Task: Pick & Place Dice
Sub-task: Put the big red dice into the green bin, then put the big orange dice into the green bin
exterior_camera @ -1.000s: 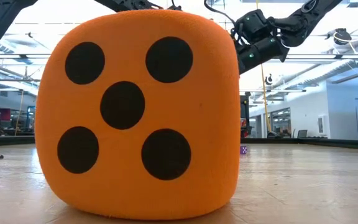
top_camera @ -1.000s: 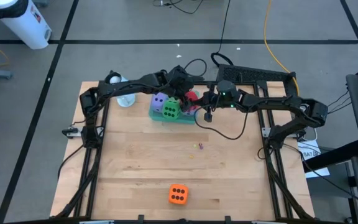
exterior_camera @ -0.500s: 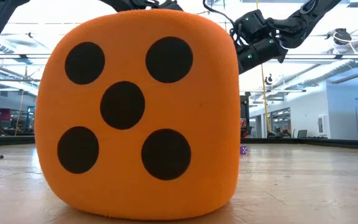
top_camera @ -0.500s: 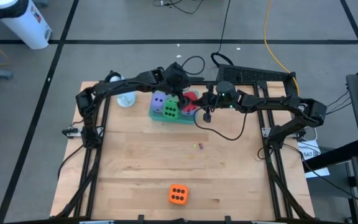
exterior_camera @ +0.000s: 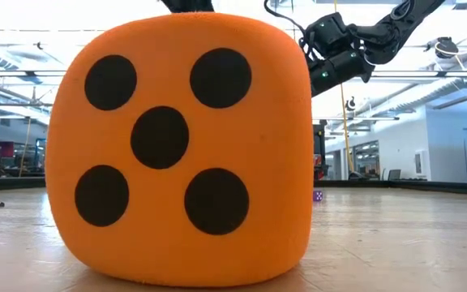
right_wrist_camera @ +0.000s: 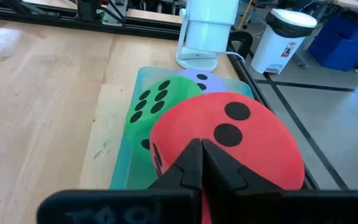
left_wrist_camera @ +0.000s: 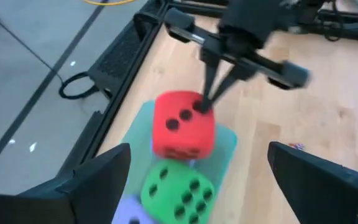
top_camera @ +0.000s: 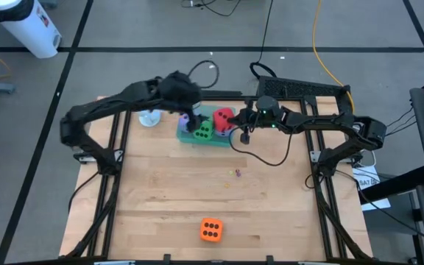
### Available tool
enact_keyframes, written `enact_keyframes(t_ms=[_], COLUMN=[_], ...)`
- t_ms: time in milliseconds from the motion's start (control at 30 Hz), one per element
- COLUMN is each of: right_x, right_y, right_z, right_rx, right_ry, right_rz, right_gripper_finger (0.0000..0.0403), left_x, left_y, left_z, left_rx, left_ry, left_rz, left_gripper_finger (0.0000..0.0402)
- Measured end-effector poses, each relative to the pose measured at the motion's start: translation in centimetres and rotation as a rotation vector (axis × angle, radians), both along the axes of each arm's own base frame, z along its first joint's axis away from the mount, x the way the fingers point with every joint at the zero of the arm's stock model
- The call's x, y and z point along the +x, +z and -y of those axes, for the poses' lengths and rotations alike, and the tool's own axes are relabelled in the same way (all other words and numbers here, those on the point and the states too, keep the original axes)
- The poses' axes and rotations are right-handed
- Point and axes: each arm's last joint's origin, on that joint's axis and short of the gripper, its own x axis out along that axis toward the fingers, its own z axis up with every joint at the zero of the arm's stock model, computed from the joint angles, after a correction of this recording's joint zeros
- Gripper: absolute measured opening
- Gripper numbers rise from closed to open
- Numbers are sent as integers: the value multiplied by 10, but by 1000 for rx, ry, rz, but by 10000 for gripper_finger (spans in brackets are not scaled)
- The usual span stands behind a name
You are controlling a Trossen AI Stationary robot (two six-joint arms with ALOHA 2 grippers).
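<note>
On the teal tray (top_camera: 216, 142) at the table's far middle stand a green die (top_camera: 204, 131), a light purple die (right_wrist_camera: 201, 78) to its left and, under a red die, another light purple die. An orange die (top_camera: 210, 230) rests on the wood near the front edge and fills the low view (exterior_camera: 181, 150). My left gripper (top_camera: 188, 118) hangs open above the tray's left part, and its own view (left_wrist_camera: 199, 149) shows nothing between the fingers. My right gripper (left_wrist_camera: 202, 104) is shut, with its tips at the red die's right side. My right gripper's shut fingertips (right_wrist_camera: 202, 152) come slanting down from the table's right side. They end at the red die's upper edge (left_wrist_camera: 197, 99). I cannot tell whether they touch it. The red die sits on a light purple die.
A white cylindrical device (top_camera: 149, 116) stands at the table's far left, just beyond the tray. A tiny purple object (top_camera: 236, 172) lies on the bare wood mid-table. A keyboard (top_camera: 300, 88) and cables lie past the far edge. Wide bare wood separates the tray from the orange die.
My left gripper has risen and drawn back from the red die toward the table's left edge, and it stays open. The red die, earlier half hidden under that gripper, now shows in full on a light purple die.
</note>
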Motion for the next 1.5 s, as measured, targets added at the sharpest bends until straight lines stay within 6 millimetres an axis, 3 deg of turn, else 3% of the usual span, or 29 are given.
enact_keyframes(t_ms=[333, 600, 700, 1000, 1133, 1300, 1500], right_x=[2, -1, -2, -12, -29, -56, -90], right_y=[7, 21, 27, 47, 70, 99, 91], right_z=[-1, -9, -13, -19, -29, -45, -70], right_rx=[0, -30, -41, -14, 48, 179, 271], right_ry=[-4, 21, 34, 26, 90, 182, 227], right_rz=[68, 110, 133, 204, 282, 412, 433], right_gripper_finger=[0, 0, 0, 0, 0, 0, 0], left_x=[-62, -117, -137, -179, -185, -187, -186], left_y=[43, 39, 21, -56, -87, -125, -158], left_z=[77, 112, 118, 115, 115, 115, 117], left_rx=[151, 251, 236, 191, 152, 186, 230], left_ry=[114, 158, 91, -10, -48, -93, -192], left_rz=[38, 207, 276, 483, 579, 576, 542], left_gripper_finger=[317, 210, 159, 11, 12, 4, 5])
